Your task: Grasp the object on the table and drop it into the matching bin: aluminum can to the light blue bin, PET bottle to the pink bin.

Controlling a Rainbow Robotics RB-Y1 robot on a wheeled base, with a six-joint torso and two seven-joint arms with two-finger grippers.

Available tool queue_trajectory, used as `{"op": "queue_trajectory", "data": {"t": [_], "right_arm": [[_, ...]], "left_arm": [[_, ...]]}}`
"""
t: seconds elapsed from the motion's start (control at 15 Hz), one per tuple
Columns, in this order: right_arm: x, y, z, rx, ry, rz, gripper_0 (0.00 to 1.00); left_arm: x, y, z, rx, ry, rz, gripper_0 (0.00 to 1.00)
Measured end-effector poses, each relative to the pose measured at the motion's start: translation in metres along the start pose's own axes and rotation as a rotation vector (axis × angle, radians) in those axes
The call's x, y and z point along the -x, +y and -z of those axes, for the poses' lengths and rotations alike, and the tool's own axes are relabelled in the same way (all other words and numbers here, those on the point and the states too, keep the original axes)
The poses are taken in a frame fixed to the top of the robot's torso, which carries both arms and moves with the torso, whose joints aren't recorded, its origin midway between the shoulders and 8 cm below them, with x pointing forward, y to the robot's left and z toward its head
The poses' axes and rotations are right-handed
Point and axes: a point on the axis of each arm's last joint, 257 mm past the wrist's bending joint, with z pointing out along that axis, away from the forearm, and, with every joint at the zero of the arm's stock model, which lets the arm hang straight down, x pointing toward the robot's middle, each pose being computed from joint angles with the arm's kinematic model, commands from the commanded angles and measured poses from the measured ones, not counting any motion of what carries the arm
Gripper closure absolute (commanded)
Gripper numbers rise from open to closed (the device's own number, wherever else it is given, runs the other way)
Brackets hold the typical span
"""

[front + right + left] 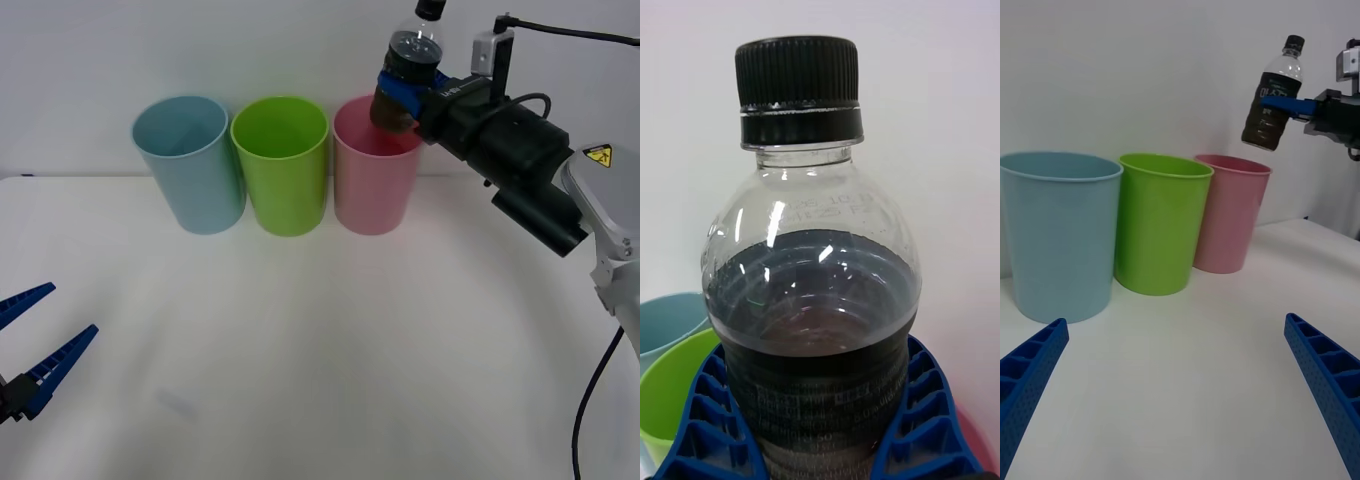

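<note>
A small clear PET bottle (pixel 410 62) with a black cap and dark label hangs tilted in the air, just above the right part of the pink bin's (pixel 372 185) mouth. My right gripper (pixel 408 88) is shut on its label band; the right wrist view shows the bottle (pixel 811 300) between the blue fingers (pixel 707 420). In the left wrist view the bottle (pixel 1274 97) is above the pink bin (pixel 1229 214). The light blue bin (pixel 190 165) stands at the left of the row. My left gripper (pixel 25 345) is held open well above the table's (pixel 320 380) left front.
A lime green bin (pixel 282 165) stands between the light blue and pink bins, all three in a row near the back wall. The right arm's black body (pixel 510 160) reaches in from the right. White tabletop stretches in front of the bins.
</note>
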Motion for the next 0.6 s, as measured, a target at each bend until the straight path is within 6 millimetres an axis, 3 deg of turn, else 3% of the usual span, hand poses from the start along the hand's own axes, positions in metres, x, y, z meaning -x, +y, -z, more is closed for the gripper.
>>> {"op": "queue_trajectory", "data": {"t": [0.6], "right_arm": [[-0.009, -0.01, -0.045, -0.056, 0.021, 0.002, 1.0]], "left_arm": [[0.0, 0.0, 0.0, 0.0, 0.0, 0.0, 0.0]]}}
